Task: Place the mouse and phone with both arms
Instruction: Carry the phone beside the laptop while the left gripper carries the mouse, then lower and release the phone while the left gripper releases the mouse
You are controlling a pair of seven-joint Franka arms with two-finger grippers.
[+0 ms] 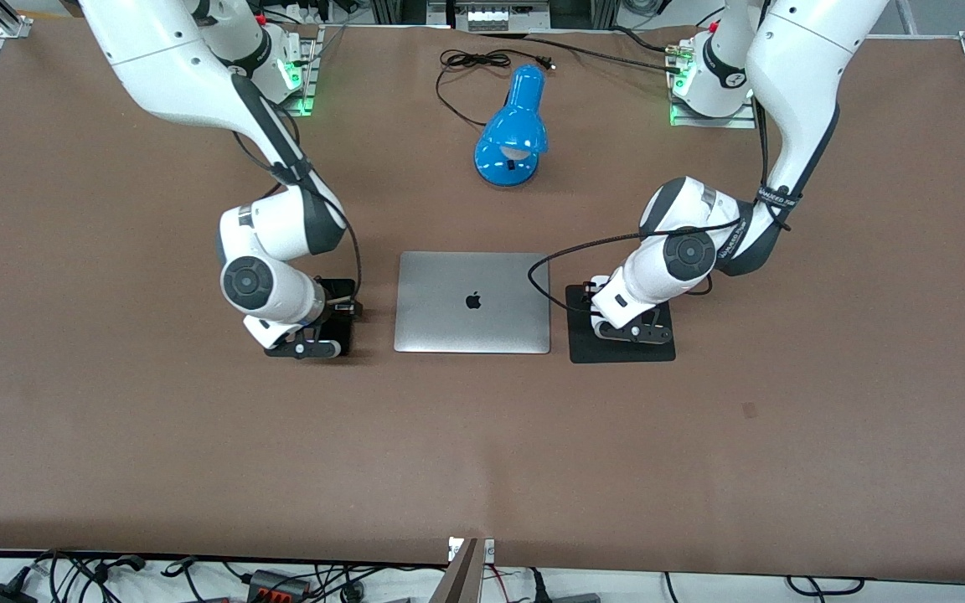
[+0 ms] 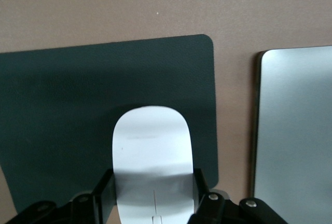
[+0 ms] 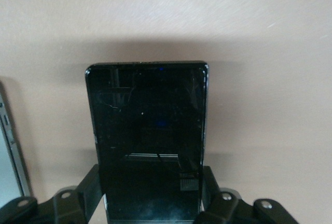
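I'm looking at a lab bench: two white arms [image 1: 198,75] bolted to base plates with green lights glowing, a brown-covered table [image 1: 114,435], aluminium framing at the corners [image 1: 5,21], and cables and adapters trailing along its edge [image 1: 265,579].

Your arms [image 1: 281,226] are glossy white with dark grey joints, looped black cables, and black grippers with silver screws.

A brown tabletop [image 1: 114,435] carries a closed silver laptop [image 1: 472,301] near its middle. A black mat [image 1: 621,347] lies just beside the laptop toward the left arm's end. A blue desk lamp [image 1: 513,130] sits toward the edge where the arms' bases stand, its black cord [image 1: 470,63] looped beside it.
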